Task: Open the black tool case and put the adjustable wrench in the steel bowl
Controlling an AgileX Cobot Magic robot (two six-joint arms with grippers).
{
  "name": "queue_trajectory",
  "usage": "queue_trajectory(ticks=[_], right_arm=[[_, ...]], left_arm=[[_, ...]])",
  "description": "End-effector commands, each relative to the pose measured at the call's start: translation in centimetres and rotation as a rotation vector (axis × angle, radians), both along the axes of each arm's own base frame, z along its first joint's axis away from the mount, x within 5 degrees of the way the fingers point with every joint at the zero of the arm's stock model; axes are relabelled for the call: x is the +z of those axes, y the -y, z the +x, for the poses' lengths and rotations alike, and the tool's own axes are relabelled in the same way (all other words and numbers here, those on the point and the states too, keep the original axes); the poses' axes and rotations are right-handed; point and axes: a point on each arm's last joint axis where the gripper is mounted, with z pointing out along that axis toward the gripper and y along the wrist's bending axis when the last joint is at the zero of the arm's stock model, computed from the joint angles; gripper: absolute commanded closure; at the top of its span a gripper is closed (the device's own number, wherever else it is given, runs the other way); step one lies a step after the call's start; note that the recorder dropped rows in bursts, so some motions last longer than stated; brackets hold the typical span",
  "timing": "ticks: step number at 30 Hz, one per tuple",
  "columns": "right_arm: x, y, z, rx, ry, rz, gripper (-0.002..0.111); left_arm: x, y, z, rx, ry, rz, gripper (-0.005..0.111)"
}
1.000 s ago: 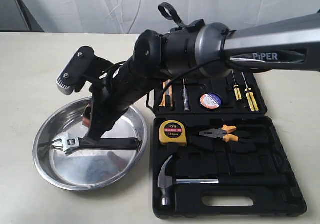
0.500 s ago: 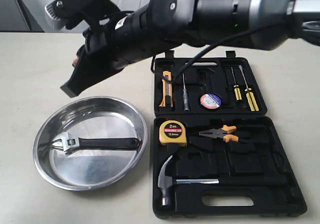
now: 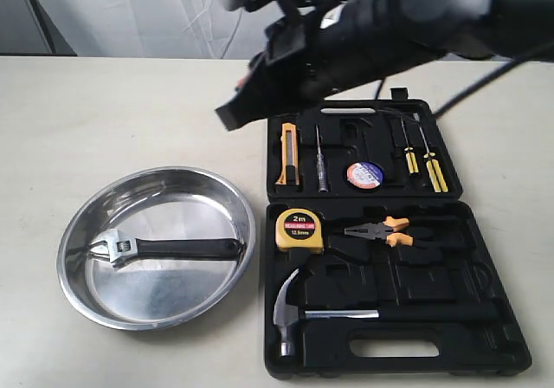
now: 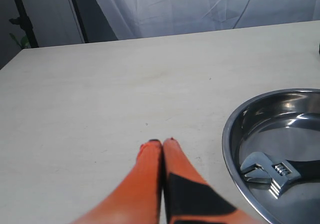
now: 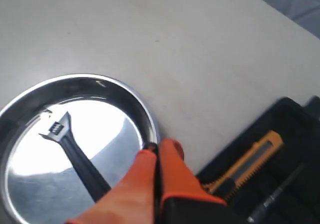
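The black tool case (image 3: 433, 294) lies open on the right, both halves flat on the table. Left of it sits the steel bowl (image 3: 164, 294), and the adjustable wrench (image 3: 164, 249) rests inside with its silver head to the left. My right gripper (image 3: 230, 118) hangs high above the table by the far left corner of the case, shut and empty. Its wrist view shows the orange fingertips (image 5: 170, 151) pressed together above the bowl (image 5: 145, 109) rim, with the wrench (image 5: 75, 149) below. My left gripper (image 4: 162, 143) is shut and empty over bare table beside the bowl (image 4: 227, 134).
The case holds a claw hammer (image 3: 294, 306), a yellow tape measure (image 3: 299, 229), orange-handled pliers (image 3: 381, 229), an orange utility knife (image 3: 288, 154), a roll of tape (image 3: 364, 174) and yellow screwdrivers (image 3: 424, 163). A white curtain hangs behind the table.
My right gripper has let go of the wrench, risen out of the bowl and swung up and to the right. The wrench stays lying in the bowl.
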Motion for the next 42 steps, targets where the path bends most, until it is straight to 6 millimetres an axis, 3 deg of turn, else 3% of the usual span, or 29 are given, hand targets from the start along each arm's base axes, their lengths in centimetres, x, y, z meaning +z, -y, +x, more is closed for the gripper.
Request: queue_trajectory(ticks=[1,4,11,17,21,25,29,31,34,37,42], right_arm=[[0.2,4.9,-0.9,-0.182,0.001,0.046,0.109],[-0.3,7.1,-2.2,-0.235,-0.057,0.047,0.109],[-0.2,9.1,-4.5,-0.221,-0.042,-0.010,0.109],[0.0,12.5,-2.5,-0.393,-0.002,0.004,0.109],[-1.5,14.9,-1.3,-0.490,-0.098,-0.023,0.109],[-2.5,15.1,-1.2,-0.494,-0.188,-0.039,0.109],[-1.7,15.2,-1.7,-0.495,-0.171,-0.019,0.109],[-0.5,15.6,-3.5,-0.512,-0.113,0.035,0.109],[-0.2,16.6,-8.1,-0.532,-0.057,0.121,0.109],[-1.3,16.9,-13.4,-0.474,-0.156,0.161,0.109],[-1.0,17.0,-18.0,-0.339,-0.259,0.123,0.109]], left_arm=[[0.2,0.0,0.0,0.000,0.017,0.003,0.107],[0.2,0.0,0.0,0.000,0.017,0.003,0.107],[0.2,0.0,0.0,0.000,0.017,0.003,0.107],[0.2,0.0,0.0,0.000,0.017,0.003,0.107],[0.2,0.0,0.0,0.000,0.017,0.003,0.107],[0.2,0.0,0.0,0.000,0.017,0.003,0.107],[0.2,0.0,0.0,0.000,0.017,0.003,0.107],[0.2,0.0,0.0,0.000,0.017,0.003,0.107],[0.2,0.0,0.0,0.000,0.017,0.003,0.107],[0.2,0.0,0.0,0.000,0.017,0.003,0.107],[0.2,0.0,0.0,0.000,0.017,0.003,0.107]])
